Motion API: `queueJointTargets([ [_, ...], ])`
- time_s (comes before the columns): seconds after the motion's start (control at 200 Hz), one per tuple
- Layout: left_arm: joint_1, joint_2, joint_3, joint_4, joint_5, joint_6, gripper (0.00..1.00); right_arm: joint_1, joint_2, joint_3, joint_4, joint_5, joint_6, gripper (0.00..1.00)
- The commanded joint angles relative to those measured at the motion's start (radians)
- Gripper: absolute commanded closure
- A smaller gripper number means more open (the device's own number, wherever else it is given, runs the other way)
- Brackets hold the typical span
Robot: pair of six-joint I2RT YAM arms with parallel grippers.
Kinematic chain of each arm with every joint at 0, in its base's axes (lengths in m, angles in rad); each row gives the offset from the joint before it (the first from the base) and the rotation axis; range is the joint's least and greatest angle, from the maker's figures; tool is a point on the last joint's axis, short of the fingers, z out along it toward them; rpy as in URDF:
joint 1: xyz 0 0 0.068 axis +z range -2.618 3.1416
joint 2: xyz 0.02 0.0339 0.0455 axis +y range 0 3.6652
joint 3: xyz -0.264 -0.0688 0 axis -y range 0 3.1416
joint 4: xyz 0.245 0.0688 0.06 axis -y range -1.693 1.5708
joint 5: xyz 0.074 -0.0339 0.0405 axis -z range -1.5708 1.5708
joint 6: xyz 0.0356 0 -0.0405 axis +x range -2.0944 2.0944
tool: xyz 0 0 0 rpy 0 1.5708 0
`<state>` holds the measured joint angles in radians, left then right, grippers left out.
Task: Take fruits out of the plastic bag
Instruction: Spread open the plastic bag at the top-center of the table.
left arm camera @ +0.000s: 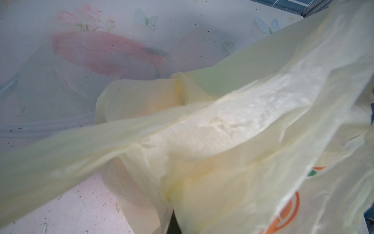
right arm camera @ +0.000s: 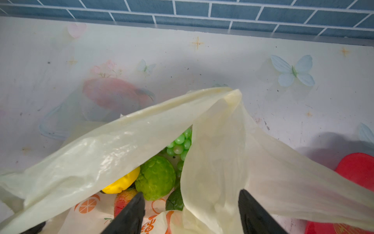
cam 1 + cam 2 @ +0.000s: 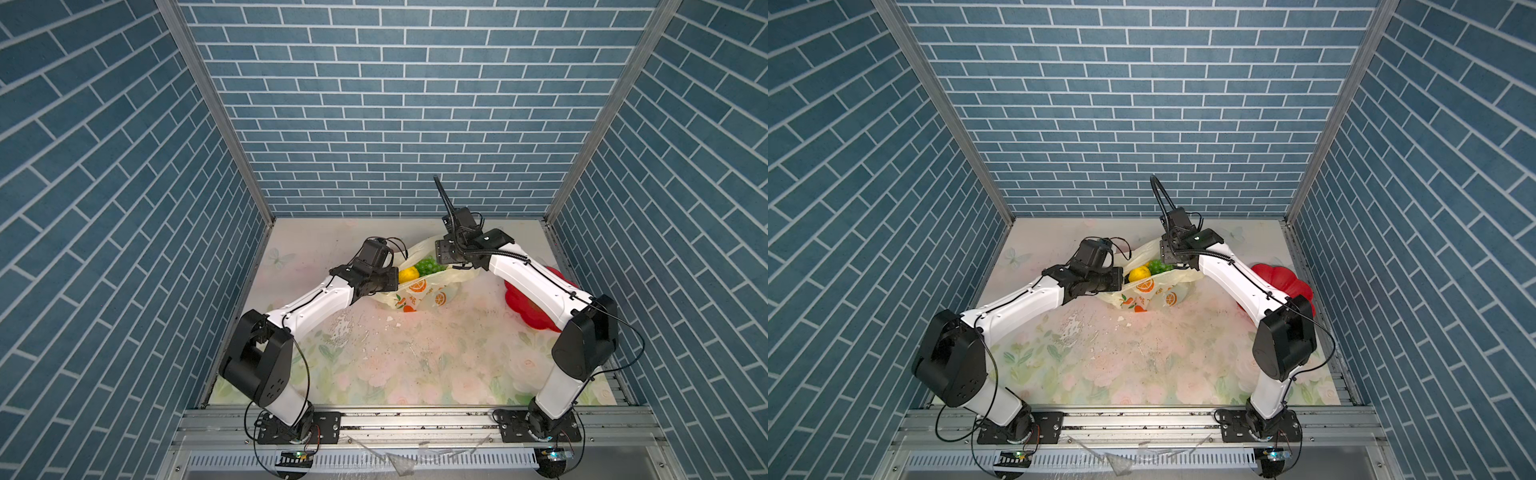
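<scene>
Fruits (image 2: 155, 178) half-hidden under plastic bag (image 2: 91, 154)

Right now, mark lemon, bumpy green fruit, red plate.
lemon (image 3: 409, 274), in a top view, upper face.
bumpy green fruit (image 2: 155, 178), right wrist view, middle of rind.
red plate (image 3: 530, 313), in a top view, bare near lobe.

the plastic bag (image 2: 121, 145) hides most of the strawberry (image 2: 122, 199) and lemon (image 2: 119, 186).

No legible text — orange lettering (image 2: 148, 223) on the plastic bag (image 2: 222, 162) is unreadable.
</scene>
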<state>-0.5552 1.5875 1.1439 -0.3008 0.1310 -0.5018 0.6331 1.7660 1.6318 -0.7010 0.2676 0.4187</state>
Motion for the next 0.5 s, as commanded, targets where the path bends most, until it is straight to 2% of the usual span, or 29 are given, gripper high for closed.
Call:
queueJointTargets([
  [0.0,-0.006,-0.021,-0.014,-0.004,-0.019,-0.01,1.0,0.005,0.053,0.007,-0.054,0.038,0.042,0.28],
  [0.15,0.001,-0.02,-0.019,-0.006,-0.043,-0.049,1.0,0.005,0.072,-0.061,-0.035,0.036,0.055,0.3],
  [0.22,0.022,-0.02,-0.028,0.003,-0.042,-0.072,1.0,0.005,0.066,-0.108,-0.008,0.019,0.063,0.35],
  [0.29,0.073,-0.025,-0.056,0.03,-0.016,-0.119,1.0,0.001,0.049,-0.167,0.021,0.034,0.069,0.48],
  [0.37,0.145,-0.041,-0.102,0.065,0.004,-0.17,1.0,-0.016,0.002,-0.261,0.081,0.039,0.071,0.69],
  [0.4,0.168,-0.047,-0.114,0.071,0.003,-0.181,1.0,-0.031,-0.028,-0.313,0.127,0.018,0.069,0.78],
  [0.495,0.222,-0.056,-0.128,0.084,0.01,-0.194,1.0,-0.088,-0.11,-0.45,0.259,-0.081,0.083,0.95],
])
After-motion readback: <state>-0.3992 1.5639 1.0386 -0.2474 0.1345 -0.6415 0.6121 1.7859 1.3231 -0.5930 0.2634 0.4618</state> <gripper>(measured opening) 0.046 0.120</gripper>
